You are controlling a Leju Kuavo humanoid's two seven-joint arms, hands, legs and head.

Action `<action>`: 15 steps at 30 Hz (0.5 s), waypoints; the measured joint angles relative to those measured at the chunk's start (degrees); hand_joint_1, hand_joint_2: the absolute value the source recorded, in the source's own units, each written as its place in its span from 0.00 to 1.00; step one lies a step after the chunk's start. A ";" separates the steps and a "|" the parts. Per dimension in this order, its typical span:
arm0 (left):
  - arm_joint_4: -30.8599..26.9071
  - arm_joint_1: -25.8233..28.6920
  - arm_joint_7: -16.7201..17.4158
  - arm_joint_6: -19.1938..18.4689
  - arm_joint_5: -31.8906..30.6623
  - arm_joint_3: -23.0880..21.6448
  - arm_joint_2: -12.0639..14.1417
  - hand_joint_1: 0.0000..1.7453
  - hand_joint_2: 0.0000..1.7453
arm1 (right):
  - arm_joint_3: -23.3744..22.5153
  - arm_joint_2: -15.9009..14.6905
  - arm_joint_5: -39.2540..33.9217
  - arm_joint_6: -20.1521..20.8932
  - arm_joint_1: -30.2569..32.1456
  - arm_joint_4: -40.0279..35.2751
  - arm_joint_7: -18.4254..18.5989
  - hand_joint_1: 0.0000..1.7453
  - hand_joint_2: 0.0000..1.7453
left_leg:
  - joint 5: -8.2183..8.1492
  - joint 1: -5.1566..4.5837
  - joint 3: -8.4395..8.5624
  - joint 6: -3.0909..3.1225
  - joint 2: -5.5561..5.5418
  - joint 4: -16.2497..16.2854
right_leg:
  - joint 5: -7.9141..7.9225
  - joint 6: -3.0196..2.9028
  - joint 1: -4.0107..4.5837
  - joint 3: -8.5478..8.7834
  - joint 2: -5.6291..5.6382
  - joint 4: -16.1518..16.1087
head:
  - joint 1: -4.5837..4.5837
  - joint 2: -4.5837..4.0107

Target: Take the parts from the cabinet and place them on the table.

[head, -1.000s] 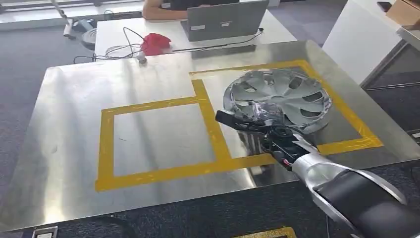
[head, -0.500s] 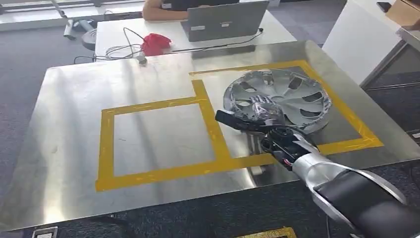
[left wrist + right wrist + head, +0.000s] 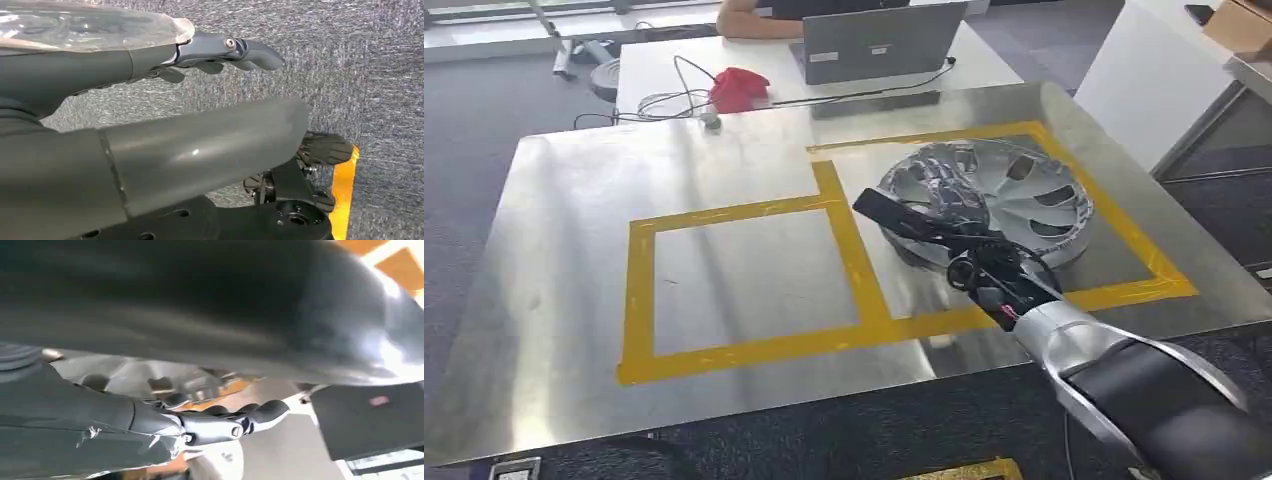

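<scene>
A silver multi-spoke hubcap [image 3: 999,200], dull and bare, is lying flat on the steel table [image 3: 564,260] inside the right yellow-taped square [image 3: 1064,215]. The right hand [image 3: 944,215] is hovering over its near rim, fingers spread, grasping nothing. The left hand [image 3: 220,50] is hanging released above carpet.

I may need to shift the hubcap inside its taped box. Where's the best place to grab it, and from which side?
Probably the rim on the robot's near side. The hubcap lies flat and face down on the table, so its thin outer edge is the likeliest hold. The right hand is already over that near edge. The openings between the spokes near the rim may let the fingers hook through.
</scene>
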 joint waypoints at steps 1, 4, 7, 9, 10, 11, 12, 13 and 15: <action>0.00 0.03 -0.02 0.00 0.11 0.00 0.02 0.00 0.00 | -0.64 0.00 -4.23 0.71 0.43 -1.21 -3.59 0.00 0.00 | 0.00 0.00 0.01 0.00 0.01 0.00 | 0.00 0.00 0.00 0.00 0.01 0.00 | 0.00 0.00; 0.00 0.05 -0.11 0.00 0.35 -0.09 0.02 0.00 0.00 | -2.25 -0.04 -22.07 6.86 2.67 -8.39 -13.34 0.00 0.00 | 0.00 0.00 0.04 0.00 0.01 0.00 | 0.00 0.00 0.00 0.00 0.01 0.00 | 0.00 0.00; 0.00 0.05 -0.15 0.00 0.39 -0.11 0.02 0.00 0.00 | -3.55 -0.35 -35.53 11.40 5.26 -17.55 -17.48 0.00 0.00 | 0.00 0.00 0.06 0.00 0.01 0.00 | -0.01 0.00 0.00 0.00 0.00 0.00 | 0.00 0.00; 0.00 0.07 -0.17 0.00 0.46 -0.13 0.02 0.00 0.00 | -4.29 -0.94 -41.15 13.96 7.08 -23.97 -19.18 0.00 0.00 | 0.00 0.00 0.06 0.00 0.00 0.00 | -0.02 -0.01 0.00 -0.01 -0.01 0.00 | 0.00 0.00; 0.00 0.08 -0.17 0.00 0.52 -0.15 0.02 0.00 0.00 | -4.66 -1.29 -43.59 15.13 7.88 -26.79 -19.76 0.00 0.00 | 0.00 0.00 0.06 0.00 0.01 -0.01 | -0.02 -0.01 0.00 -0.01 0.01 -0.01 | 0.02 0.00; 0.00 0.08 -0.18 0.00 0.54 -0.15 0.04 0.00 0.00 | -5.07 -1.66 -46.41 17.00 8.81 -29.98 -20.41 0.00 0.00 | -0.01 0.00 0.07 -0.01 0.02 -0.01 | -0.02 -0.01 0.00 -0.01 0.02 -0.01 | 0.00 0.00; 0.00 0.07 -0.18 0.00 0.61 -0.15 0.07 0.00 0.00 | -5.32 -1.99 -48.68 18.35 9.67 -32.36 -20.78 0.00 0.00 | -0.01 0.00 0.07 0.00 0.03 -0.01 | -0.02 -0.01 0.00 0.00 0.03 -0.01 | 0.00 0.00; 0.00 0.07 -0.17 0.00 0.70 -0.15 0.09 0.00 0.00 | -5.49 -2.32 -51.44 20.32 10.52 -35.14 -21.09 0.00 0.00 | -0.01 0.00 0.07 0.00 0.06 -0.01 | -0.02 -0.01 0.00 0.00 0.04 -0.02 | 0.00 0.00; 0.00 0.07 -0.17 -0.09 0.76 -0.17 0.13 0.00 0.00 | -5.56 -2.69 -55.68 24.58 12.13 -39.18 -21.35 0.00 0.00 | -0.01 0.00 0.07 0.00 0.07 -0.03 | -0.02 -0.01 0.00 0.01 0.05 -0.02 | 0.00 0.00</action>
